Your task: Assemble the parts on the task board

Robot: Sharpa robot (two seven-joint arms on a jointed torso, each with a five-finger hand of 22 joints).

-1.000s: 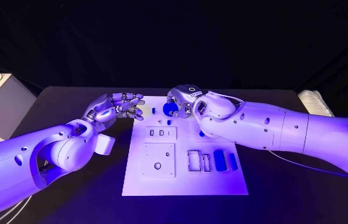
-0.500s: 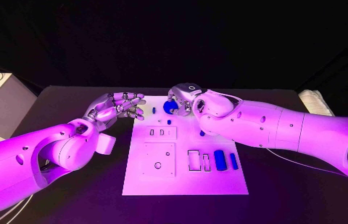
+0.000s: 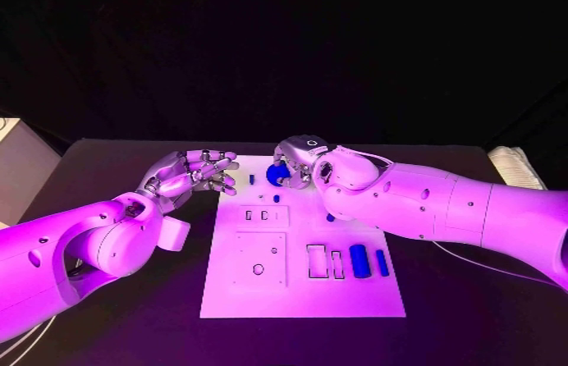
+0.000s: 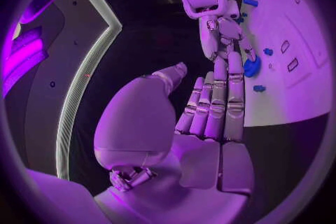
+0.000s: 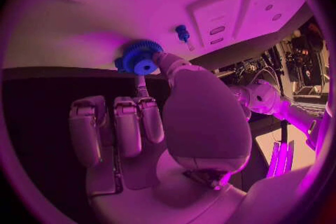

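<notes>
right hand point(image 3: 299, 162) pinching blue gear point(image 3: 279, 175) at far end of task board point(image 3: 300, 296) | left hand point(image 3: 195, 176) empty, fingers apart, beside board's left edge

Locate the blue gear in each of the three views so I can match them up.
Head view: the blue gear sits at the far end of the task board, at the right robot hand.
Left wrist view: the gear is at the right robot hand's fingertips, over the board.
Right wrist view: the gear is pinched at the fingertips.
Shared landmark: the small blue peg beside the gear.
</notes>
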